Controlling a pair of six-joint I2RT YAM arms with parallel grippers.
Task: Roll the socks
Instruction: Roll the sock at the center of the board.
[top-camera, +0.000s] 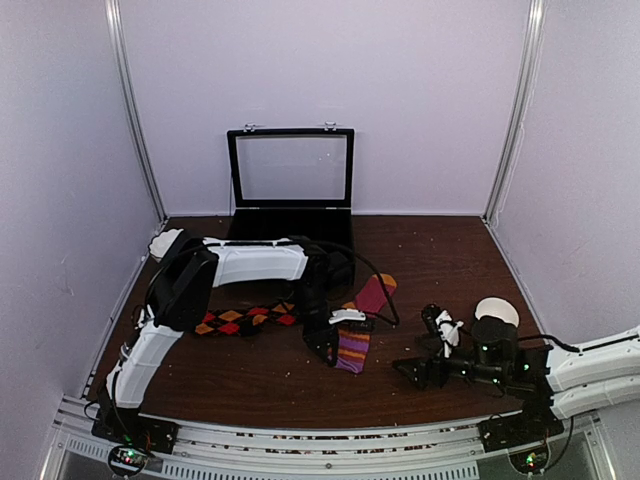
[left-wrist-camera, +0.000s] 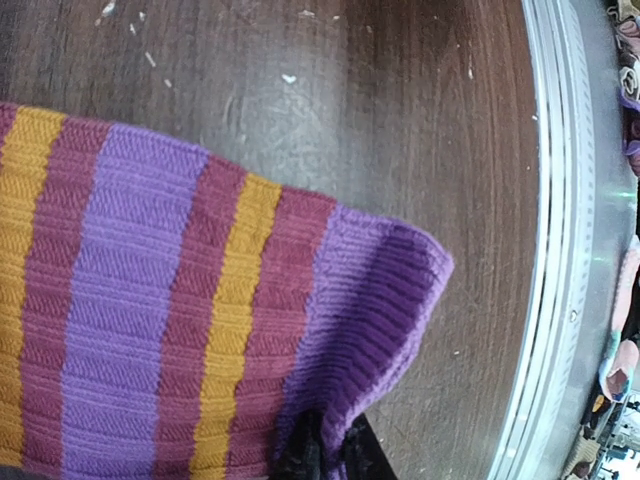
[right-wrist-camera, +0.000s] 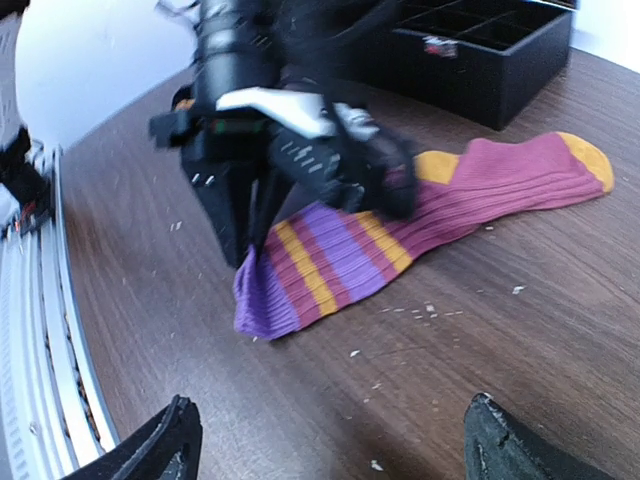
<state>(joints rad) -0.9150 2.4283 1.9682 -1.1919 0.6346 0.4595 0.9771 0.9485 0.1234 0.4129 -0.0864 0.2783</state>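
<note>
While bent, left gripper (right-wrist-camera: 250, 250) pinches sock (right-wrist-camera: 345, 250)

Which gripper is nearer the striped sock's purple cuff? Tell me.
Left. The left gripper grips the striped sock at its cuff; the right gripper sits apart to its right, jaws open.

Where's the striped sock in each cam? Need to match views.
Top external: striped sock at picture centre, just right of the left gripper.
Left wrist: sock fills the left and lower frame, purple cuff at right.
Right wrist: sock across the centre, cuff lower left, orange toe upper right.
Shared landmark: metal rail, seen in all three.
</note>
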